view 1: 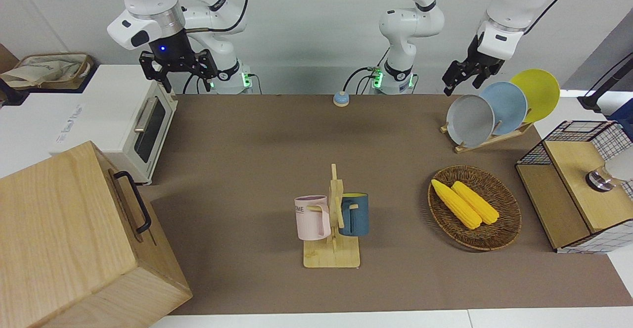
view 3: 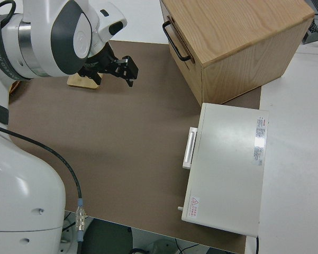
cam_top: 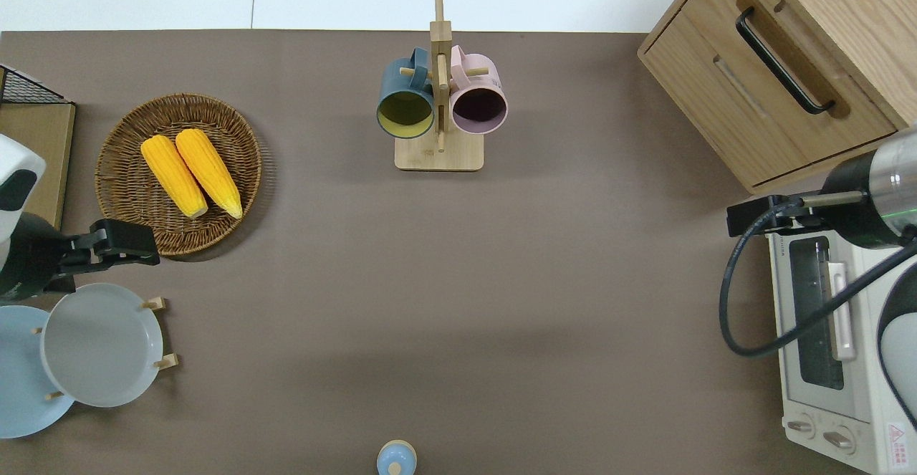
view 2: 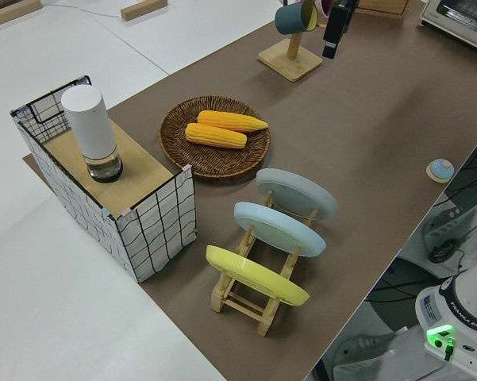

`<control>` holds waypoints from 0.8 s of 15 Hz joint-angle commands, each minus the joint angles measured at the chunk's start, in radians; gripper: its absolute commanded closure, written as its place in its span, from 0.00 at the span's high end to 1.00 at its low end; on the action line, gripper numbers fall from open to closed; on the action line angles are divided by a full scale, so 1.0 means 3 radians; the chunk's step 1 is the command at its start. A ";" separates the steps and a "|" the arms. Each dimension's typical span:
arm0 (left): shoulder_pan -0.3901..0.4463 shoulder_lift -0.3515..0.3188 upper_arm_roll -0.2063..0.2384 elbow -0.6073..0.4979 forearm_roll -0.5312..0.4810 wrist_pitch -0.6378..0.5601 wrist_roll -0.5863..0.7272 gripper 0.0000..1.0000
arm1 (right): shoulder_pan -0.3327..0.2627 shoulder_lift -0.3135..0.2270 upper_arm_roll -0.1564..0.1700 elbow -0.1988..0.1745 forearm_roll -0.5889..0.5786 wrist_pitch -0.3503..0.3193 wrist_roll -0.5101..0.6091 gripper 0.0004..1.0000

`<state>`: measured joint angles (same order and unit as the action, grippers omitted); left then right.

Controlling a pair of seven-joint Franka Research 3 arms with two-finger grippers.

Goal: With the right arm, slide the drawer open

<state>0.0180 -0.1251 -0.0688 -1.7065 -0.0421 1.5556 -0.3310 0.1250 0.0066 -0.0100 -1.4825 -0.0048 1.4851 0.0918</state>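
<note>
Wide, shallow light-wood drawer (cam_top: pixel 759 74), shut flush into a big pale wooden box (view 1: pixel 59 229) with visible grain, at the right arm's end of the table and far from the robots. Across the drawer front, a slim black metal bar handle (cam_top: pixel 782 59), set in a shallow rounded recess.

Black two-finger right gripper (view 1: pixel 185 75) with a small blue light, hanging in the air with jaws apart and holding nothing; from overhead, poised over the brown mat by the corner of a white boxy toaster oven (view 1: pixel 143 120), well apart from the handle. Oven just beside the box and nearer to the robots, with a dark glass door and a silver bar handle.

Mid-table, a pale wooden mug tree (view 1: pixel 334 229) on a flat square base, with a matte pink mug (view 1: pixel 312 216) and a dark blue mug (view 1: pixel 355 214) hung on its pegs. Toward the left arm's end, a round woven wicker basket (view 1: pixel 499 239) with two yellow corn cobs (view 1: pixel 465 203) lying side by side. Nearer the robots, a slatted wooden rack with grey (view 1: pixel 470 120), light blue and yellow plates on edge. At the table's end, a wire-mesh wooden shelf (view 1: pixel 564 204) bearing a white cylinder. Left arm parked, left gripper (view 1: pixel 462 78) with jaws apart.
</note>
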 commanded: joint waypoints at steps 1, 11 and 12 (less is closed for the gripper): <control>-0.0004 -0.0028 0.0015 0.0012 -0.0003 -0.0052 0.0030 0.99 | 0.0028 0.0004 -0.0038 0.0028 0.0093 -0.0001 0.0042 0.99; -0.0004 -0.0028 0.0015 0.0012 -0.0003 -0.0052 0.0030 0.99 | 0.0054 0.0004 -0.0038 0.0023 0.0037 -0.0001 0.0021 0.98; -0.0004 -0.0028 0.0015 0.0012 -0.0003 -0.0052 0.0030 0.99 | 0.0049 0.0004 -0.0028 0.0018 0.0031 -0.0001 0.0031 0.98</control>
<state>0.0180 -0.1251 -0.0688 -1.7065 -0.0421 1.5556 -0.3310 0.1304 0.0066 -0.0100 -1.4823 -0.0045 1.4851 0.0919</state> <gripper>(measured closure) 0.004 0.018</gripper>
